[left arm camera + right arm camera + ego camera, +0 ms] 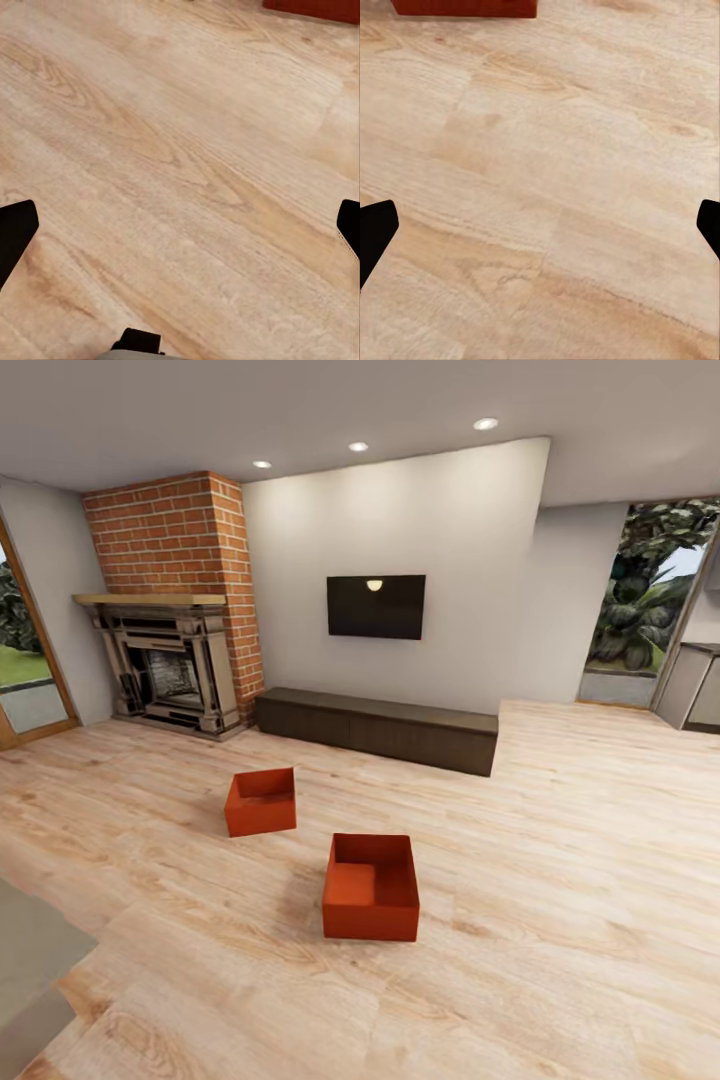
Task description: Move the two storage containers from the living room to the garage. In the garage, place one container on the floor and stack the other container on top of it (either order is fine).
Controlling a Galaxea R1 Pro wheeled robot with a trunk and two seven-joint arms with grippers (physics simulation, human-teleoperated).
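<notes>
Two orange-red open storage containers stand on the light wood plank floor of the living room. The nearer container [371,887] is in the middle of the head view; the farther one [261,801] sits to its left and further back. An edge of a container [315,9] shows in the left wrist view, and an edge of a container [465,7] in the right wrist view. My left gripper [180,229] is open over bare planks, fingers [15,232] wide apart. My right gripper [540,229] is open too, with nothing between its fingers [375,229].
Behind the containers a long dark low cabinet [378,728] runs along the wall under a black TV [376,606]. A brick chimney with a grey fireplace [168,670] stands at the back left. A grey surface [30,970] juts in at the lower left.
</notes>
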